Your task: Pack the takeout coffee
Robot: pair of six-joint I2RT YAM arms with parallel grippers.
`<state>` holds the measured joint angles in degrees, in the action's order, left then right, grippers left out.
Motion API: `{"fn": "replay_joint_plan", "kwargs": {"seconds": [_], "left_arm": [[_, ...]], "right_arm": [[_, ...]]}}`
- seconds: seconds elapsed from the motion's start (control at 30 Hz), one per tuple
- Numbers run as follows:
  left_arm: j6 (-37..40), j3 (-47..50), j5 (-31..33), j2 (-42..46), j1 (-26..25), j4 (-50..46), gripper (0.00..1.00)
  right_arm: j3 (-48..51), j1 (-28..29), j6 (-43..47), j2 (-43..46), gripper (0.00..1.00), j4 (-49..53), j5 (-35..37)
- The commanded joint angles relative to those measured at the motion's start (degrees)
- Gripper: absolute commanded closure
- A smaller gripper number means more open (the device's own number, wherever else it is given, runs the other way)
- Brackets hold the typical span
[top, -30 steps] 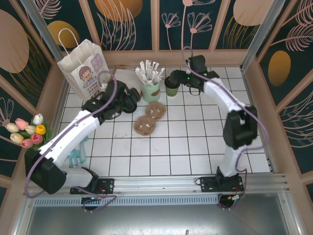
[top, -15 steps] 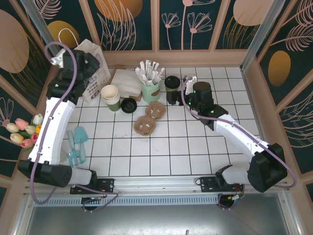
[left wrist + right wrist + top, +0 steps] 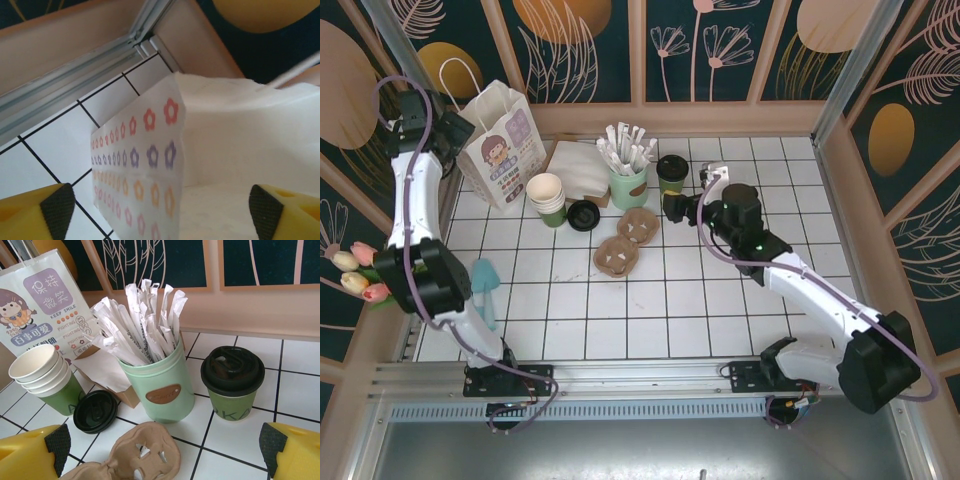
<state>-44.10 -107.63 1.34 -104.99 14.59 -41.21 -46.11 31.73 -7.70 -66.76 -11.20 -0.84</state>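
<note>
Both spread wide, the right gripper [image 3: 165, 441] faces the lidded coffee cup [image 3: 232, 390] from nearby, the left gripper [image 3: 160, 206] well to the cup's left.

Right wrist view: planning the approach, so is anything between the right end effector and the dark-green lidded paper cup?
Nothing visible does. Bare white tile lies between the open right end effector and the dark-green paper cup with black lid; the pale-green straw holder stands to its left, apart.
</note>
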Motion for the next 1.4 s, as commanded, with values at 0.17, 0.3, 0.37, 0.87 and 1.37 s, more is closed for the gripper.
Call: {"fn": "replay_joint_plan", "kwargs": {"seconds": [0.17, 0.3, 0.37, 0.87, 1.37], "left_arm": [[5.7, -11.1, -2.5, -8.0, 0.2, -7.3, 0.48], [6.4, -10.9, -1.4, -6.4, 0.2, -6.5, 0.70], [7.0, -11.4, -1.1, -5.8, 0.2, -6.7, 0.81], [6.2, -11.9, -0.2, 1.9, 0.2, -1.9, 1.00], [4.5, -14.7, -3.6, 9.0, 0.2, -3.2, 1.00]], "right_arm": [[2.1, 1.2, 7.4, -0.8, 0.01, 2.3, -8.1], [0.2, 2.2, 11.5, -5.7, 0.01, 5.0, -13.0], [-1.8, 3.2, 14.4, -9.4, 0.01, 6.9, -14.0], [-18.3, 8.0, 23.1, -32.2, 0.04, 20.5, -11.8], [-31.8, 10.9, 20.9, -48.0, 0.19, 28.6, -6.0]]}}
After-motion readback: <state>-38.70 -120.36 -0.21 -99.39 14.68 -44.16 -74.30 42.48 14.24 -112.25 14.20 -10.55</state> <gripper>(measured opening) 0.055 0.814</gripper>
